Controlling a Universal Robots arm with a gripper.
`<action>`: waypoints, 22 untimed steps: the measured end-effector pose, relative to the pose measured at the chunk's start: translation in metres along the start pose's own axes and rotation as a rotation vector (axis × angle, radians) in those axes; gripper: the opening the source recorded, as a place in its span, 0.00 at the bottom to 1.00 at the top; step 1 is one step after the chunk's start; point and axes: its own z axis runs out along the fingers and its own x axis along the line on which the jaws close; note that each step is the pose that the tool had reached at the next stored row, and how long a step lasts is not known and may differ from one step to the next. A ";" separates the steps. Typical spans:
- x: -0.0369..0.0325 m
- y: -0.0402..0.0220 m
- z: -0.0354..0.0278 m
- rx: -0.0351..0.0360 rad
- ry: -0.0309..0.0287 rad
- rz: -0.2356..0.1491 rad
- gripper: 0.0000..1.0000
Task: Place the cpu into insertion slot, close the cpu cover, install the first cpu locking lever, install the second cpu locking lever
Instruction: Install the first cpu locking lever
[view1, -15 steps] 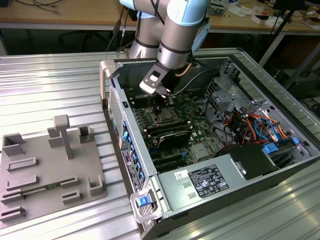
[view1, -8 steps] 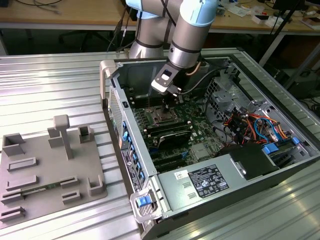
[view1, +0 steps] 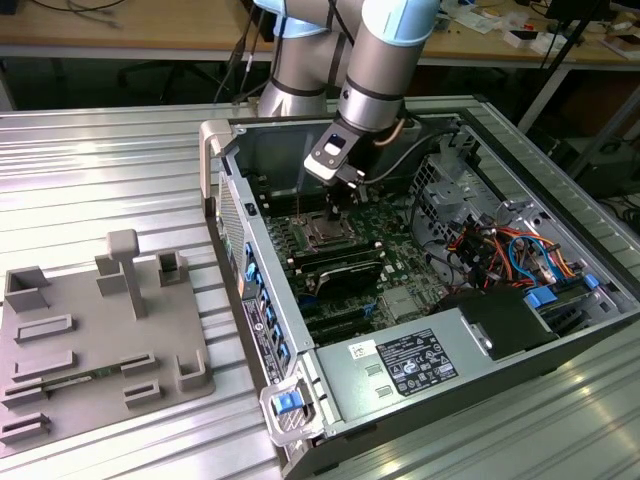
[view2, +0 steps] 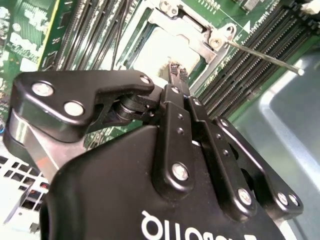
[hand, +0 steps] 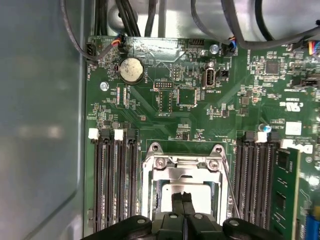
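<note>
The arm reaches steeply down into the open computer case (view1: 560, 330), wrist nearly vertical, with the gripper (view1: 335, 205) pointing at the green board. Its 2 fingers (hand: 178, 200) are pressed together, pinching nothing. Right under the tips sits the cpu (hand: 205, 195) in the insertion slot (hand: 147, 200), with the cpu cover (hand: 185, 173) down around it. 1 thin locking lever (view2: 265, 59) juts out beside the jaws.

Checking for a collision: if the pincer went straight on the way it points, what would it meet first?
Probably the cpu, its pale metal top showing through the window of the cpu cover; the shut pincer points straight at it. The gap between them is unclear.
</note>
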 end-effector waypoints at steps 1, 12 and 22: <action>-0.0001 -0.0001 -0.0027 -0.0001 0.0000 -0.001 0.11; -0.0008 -0.0113 -0.0277 -0.0014 -0.0015 -0.028 0.11; -0.0015 -0.0191 -0.0430 -0.0042 -0.0016 -0.037 0.11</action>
